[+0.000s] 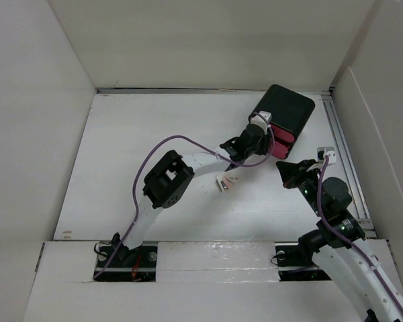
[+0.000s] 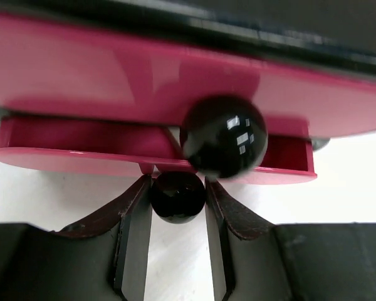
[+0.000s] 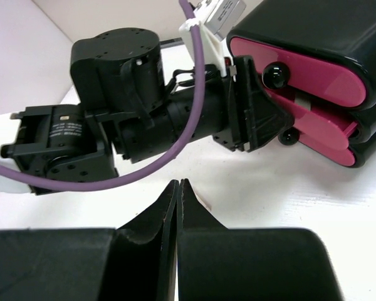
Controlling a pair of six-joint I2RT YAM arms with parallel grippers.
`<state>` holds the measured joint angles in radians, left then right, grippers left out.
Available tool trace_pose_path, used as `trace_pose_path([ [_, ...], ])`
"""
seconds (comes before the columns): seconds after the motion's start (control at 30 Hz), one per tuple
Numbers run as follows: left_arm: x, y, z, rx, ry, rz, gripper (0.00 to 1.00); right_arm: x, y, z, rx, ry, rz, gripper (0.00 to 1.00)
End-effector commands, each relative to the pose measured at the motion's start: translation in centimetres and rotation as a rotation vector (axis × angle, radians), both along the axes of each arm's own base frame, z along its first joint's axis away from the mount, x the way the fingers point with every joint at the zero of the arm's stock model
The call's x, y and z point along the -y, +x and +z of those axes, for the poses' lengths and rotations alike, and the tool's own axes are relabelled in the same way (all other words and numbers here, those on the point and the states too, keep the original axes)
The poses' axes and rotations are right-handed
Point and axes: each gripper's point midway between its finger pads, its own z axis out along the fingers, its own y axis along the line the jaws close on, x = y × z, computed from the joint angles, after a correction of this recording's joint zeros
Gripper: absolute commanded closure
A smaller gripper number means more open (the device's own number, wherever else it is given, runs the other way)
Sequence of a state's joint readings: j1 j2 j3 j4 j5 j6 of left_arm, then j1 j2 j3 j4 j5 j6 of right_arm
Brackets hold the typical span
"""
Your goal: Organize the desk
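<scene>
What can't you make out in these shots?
Inside the open pink drawer: left wrist view, the drawer above hides it; top view, the left gripper on its knob overlaps it.
Small white object on the desk: top view, too small to identify.
Black box: right wrist view, cut off by the edge.

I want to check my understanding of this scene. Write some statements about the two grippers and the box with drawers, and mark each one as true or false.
1. The left gripper is closed on a black knob. True.
2. The right gripper is wide open. False: its fingers are pressed together and hold nothing.
3. The black box stands near the far right corner of the desk. True.
4. Every drawer of the box is pushed fully in. False: the pink drawer whose knob is gripped stands partly pulled out.
</scene>
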<state>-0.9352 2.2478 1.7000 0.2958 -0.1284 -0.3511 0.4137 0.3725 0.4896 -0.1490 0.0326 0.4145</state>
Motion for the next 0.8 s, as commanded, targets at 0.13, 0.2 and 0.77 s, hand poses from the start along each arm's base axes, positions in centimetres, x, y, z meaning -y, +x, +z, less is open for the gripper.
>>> trace_pose_path([
  [0.13,1.8,3.0,4.5,0.103,-0.107,0.058,0.71,-0.3,-0.1,1.8,0.058,0.022,0.016,1.00],
  [0.2,2.0,3.1,4.2,0.101,-0.109,0.064,0.67,-0.2,-0.2,1.9,0.059,0.024,0.012,1.00],
  [0.77,-3.7,-0.5,8.7,0.148,-0.222,0.105,0.44,-0.3,0.0,1.7,0.055,0.022,0.013,1.00],
])
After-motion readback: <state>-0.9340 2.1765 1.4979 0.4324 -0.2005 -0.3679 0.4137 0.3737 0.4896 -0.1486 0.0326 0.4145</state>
